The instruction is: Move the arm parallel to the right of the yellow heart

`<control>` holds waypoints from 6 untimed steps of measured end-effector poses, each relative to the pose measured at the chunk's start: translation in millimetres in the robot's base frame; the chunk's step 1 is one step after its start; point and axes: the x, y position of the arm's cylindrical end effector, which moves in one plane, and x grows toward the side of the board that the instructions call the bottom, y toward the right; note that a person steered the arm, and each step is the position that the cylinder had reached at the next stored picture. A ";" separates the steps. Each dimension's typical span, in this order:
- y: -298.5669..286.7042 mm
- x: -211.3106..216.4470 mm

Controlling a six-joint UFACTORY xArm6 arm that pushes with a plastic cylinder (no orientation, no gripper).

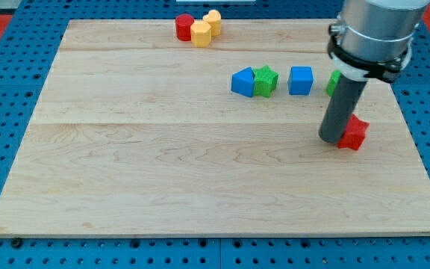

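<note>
The yellow heart (213, 20) lies near the view's top, touching a yellow hexagon (201, 33) and near a red cylinder (184, 27). My tip (331, 138) is the lower end of the dark rod at the view's right, far from the heart, down and to its right. The tip stands right against the left side of a red star-shaped block (354, 133). The rod and the arm above it hide most of a green block (334, 82).
A blue triangular block (242, 82) touches a green star (266, 81) in the upper middle. A blue cube (300, 80) lies to their right. The wooden board (163, 164) is ringed by a blue perforated surface.
</note>
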 end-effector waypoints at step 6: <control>-125.9 -210.6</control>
